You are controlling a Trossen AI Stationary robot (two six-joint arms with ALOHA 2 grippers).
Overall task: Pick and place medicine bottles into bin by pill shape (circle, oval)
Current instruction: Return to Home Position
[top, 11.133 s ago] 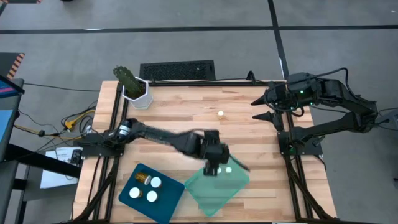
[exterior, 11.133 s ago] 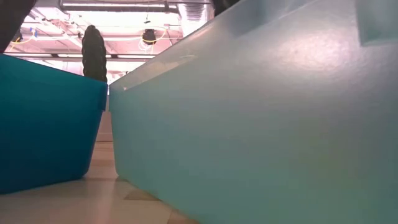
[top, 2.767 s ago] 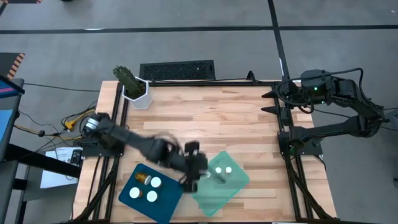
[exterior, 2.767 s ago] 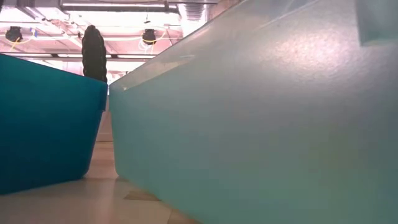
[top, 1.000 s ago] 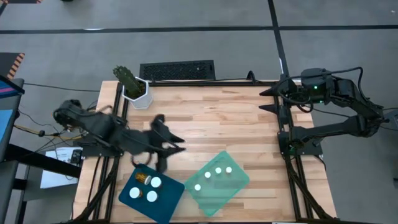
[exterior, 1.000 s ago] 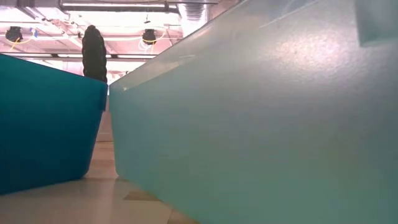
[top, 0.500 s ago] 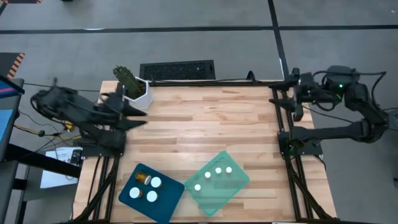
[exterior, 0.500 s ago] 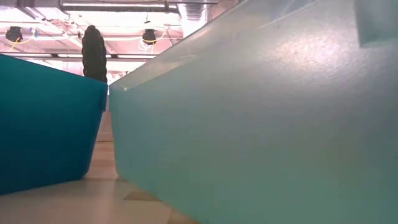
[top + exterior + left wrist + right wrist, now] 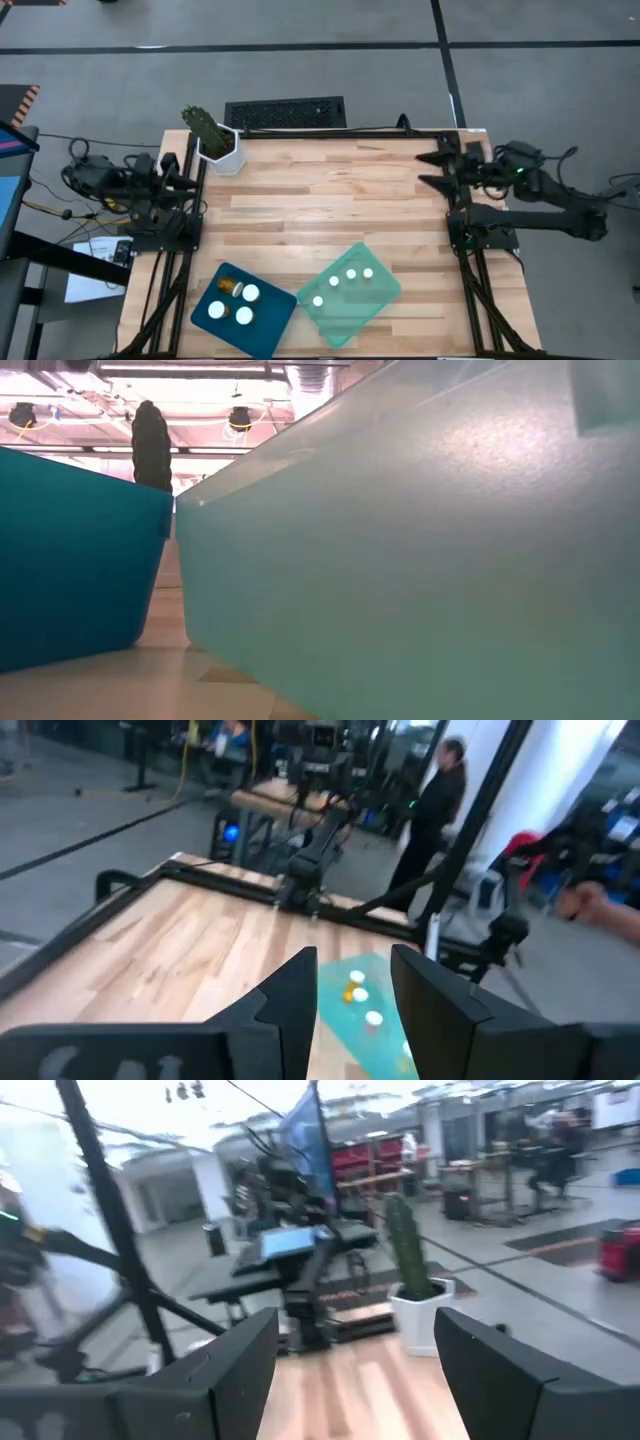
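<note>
Several medicine bottles with white caps stand in two bins near the table's front edge. The dark blue bin (image 9: 243, 310) holds three upright bottles and one amber bottle (image 9: 232, 288) lying on its side. The pale teal bin (image 9: 348, 290) holds several upright bottles (image 9: 351, 272), which also show in the left wrist view (image 9: 360, 995). My left gripper (image 9: 188, 172) (image 9: 355, 960) is at the table's left edge, open by a narrow gap and holding nothing. My right gripper (image 9: 422, 169) (image 9: 355, 1330) is at the right edge, open wide and holding nothing.
A white pot with a cactus (image 9: 215, 140) stands at the table's far left corner, close to my left gripper. A black keyboard-like grille (image 9: 285, 112) lies beyond the far edge. In the low view the two bin walls (image 9: 400, 560) fill the picture. A person (image 9: 435, 810) stands in the room beyond.
My left gripper has drawn back from above the pale teal bin to the table's left edge, moving left and toward the far side. My right gripper has stayed at about the same height at the right edge. The bins have stayed put, but a bottle from the table is now in the teal bin.
</note>
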